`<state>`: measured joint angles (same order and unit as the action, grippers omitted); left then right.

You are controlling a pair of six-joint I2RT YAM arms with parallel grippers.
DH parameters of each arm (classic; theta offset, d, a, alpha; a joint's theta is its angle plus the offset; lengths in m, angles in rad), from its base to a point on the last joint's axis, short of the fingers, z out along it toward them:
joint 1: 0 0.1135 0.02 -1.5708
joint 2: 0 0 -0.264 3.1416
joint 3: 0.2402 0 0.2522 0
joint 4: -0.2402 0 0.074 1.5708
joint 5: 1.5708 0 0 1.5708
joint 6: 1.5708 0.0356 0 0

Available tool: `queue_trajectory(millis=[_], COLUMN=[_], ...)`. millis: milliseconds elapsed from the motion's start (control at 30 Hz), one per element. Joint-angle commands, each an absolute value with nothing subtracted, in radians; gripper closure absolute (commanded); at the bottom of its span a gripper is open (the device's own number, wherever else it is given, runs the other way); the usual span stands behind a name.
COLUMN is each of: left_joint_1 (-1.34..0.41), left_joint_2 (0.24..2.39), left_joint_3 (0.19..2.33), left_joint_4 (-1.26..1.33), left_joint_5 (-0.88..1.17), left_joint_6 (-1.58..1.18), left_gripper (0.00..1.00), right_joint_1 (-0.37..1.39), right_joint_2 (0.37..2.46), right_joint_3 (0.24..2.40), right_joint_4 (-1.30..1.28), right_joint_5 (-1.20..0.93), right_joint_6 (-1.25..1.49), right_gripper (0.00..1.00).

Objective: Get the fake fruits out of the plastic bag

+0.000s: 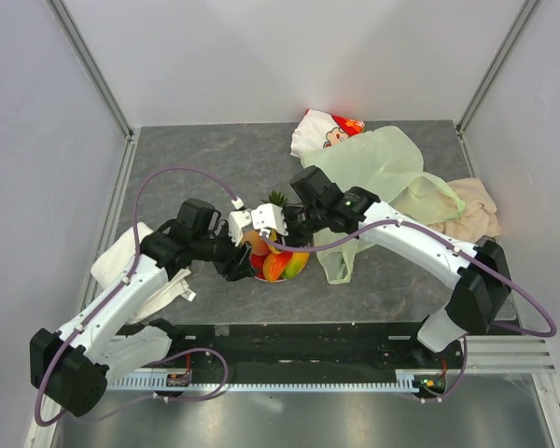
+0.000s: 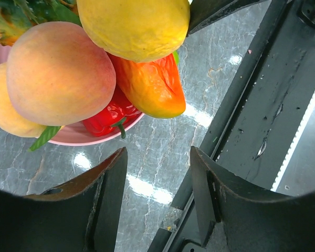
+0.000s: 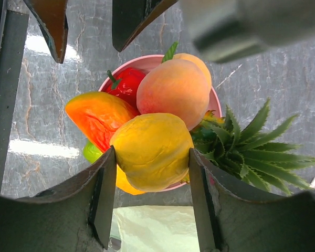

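Right gripper [image 3: 152, 153]: jaws opening at both sides of yellow fruit [image 3: 147, 139], atop the pile.
Left gripper [image 2: 158, 157]: jaws spread, nothing gripped, beside pink plate [image 2: 76, 137].
Other fruits: peach [image 3: 173, 92], red pepper [image 3: 125, 84], mango [image 3: 97, 118], pineapple [image 3: 241, 142] heaped on the plate.
Plastic bag [image 1: 378, 163]: crumpled on the table, right of the plate, under the right arm.

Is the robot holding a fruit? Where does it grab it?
No, the right tool is opening at the two sides of the glossy yellow plastic fruit. The left tool holds nothing.
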<state>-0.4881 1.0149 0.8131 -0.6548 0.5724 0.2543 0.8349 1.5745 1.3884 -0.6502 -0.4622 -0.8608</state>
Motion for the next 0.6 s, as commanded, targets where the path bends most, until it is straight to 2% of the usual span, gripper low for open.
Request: queue_trajectory(millis=[0, 233, 367, 567], left_joint_1=[-0.485, -0.485, -0.485, -0.485], left_joint_2=[1.012, 1.011, 1.006, 1.009], left_joint_3=[0.831, 0.83, 0.83, 0.827], left_joint_4=[-0.623, -0.62, -0.621, -0.618], left_joint_5=[0.609, 0.609, 0.614, 0.618], left_joint_6=[0.281, 0.282, 0.285, 0.285], left_gripper=[0.41, 0.42, 0.41, 0.42], right_joint_1=[0.839, 0.839, 0.839, 0.839], right_joint_2=[1.588, 1.594, 1.592, 1.583], right_joint_3=[1.378, 1.371, 1.371, 1.37], right_joint_4=[-0.647, -0.638, -0.635, -0.634], right_joint_5=[-0.468, -0.463, -0.453, -0.443], right_joint_6=[-0.881, -0.879, -0.882, -0.881], right_gripper=[0.41, 0.34, 0.14, 0.12])
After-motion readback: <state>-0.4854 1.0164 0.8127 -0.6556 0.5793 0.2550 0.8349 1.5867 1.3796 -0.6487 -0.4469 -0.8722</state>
